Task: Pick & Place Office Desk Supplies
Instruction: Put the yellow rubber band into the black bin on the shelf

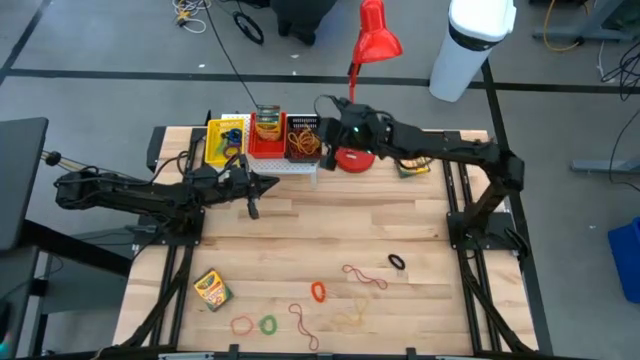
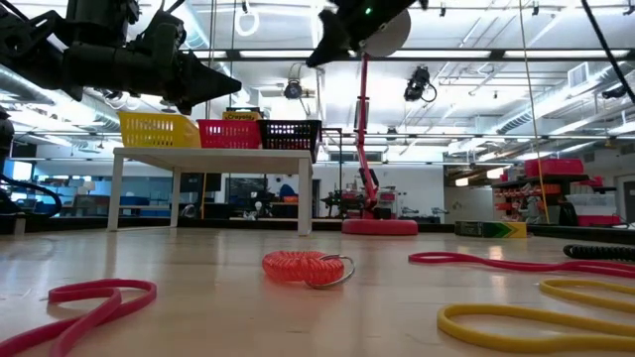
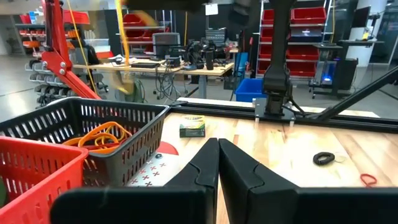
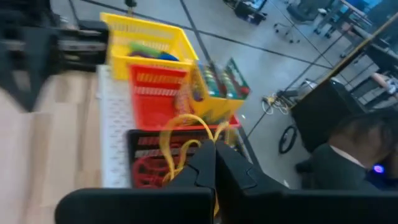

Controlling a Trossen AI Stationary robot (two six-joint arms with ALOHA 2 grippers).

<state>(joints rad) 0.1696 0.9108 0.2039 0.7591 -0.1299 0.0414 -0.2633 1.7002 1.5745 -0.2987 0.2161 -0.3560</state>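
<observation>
Passage, taken from the white perforated rack (image 1: 262, 160) at the table's far edge: three baskets fill its top, and the red desk lamp (image 1: 372, 45) stands close beside its black-basket end. Left arm (image 1: 150, 193) lies just in front of it. Nearer planks (image 1: 330, 225) lie bare; rubber bands (image 1: 318, 291) and a crayon box (image 1: 212, 289) scatter the near edge.

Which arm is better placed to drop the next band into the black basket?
Right. The right gripper is shut on a yellow rubber band directly over the black basket. The left gripper is shut, empty, beside the rack.
</observation>
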